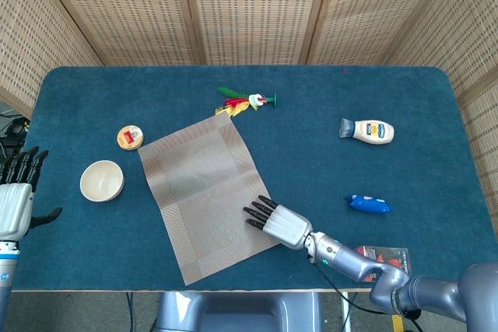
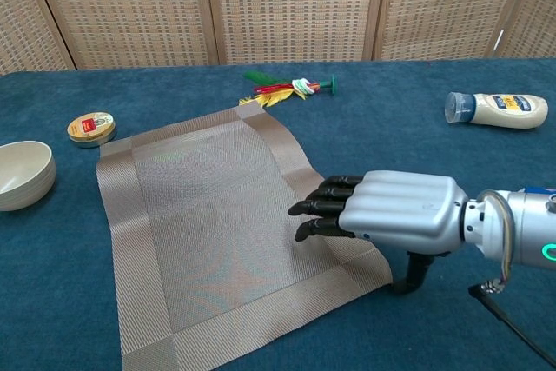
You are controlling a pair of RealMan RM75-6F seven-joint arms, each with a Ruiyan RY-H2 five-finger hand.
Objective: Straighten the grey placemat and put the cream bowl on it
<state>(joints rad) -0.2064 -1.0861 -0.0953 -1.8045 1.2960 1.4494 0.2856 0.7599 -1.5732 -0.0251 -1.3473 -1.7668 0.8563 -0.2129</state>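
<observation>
Our right hand [image 1: 278, 222] lies flat and palm down, its dark fingers [image 2: 323, 207] stretched out together and pointing toward ten o'clock in the head view, holding nothing. In the chest view the same right hand [image 2: 395, 211] shows its silver back uppermost, with the thumb pointing downward beneath it. Our right forearm runs away from it toward four o'clock, low and nearly level, a thin black cable trailing under the wrist. Our left hand [image 1: 15, 198] is held level at nine o'clock, fingers spread and pointing to twelve, thumb stuck out sideways, empty.
</observation>
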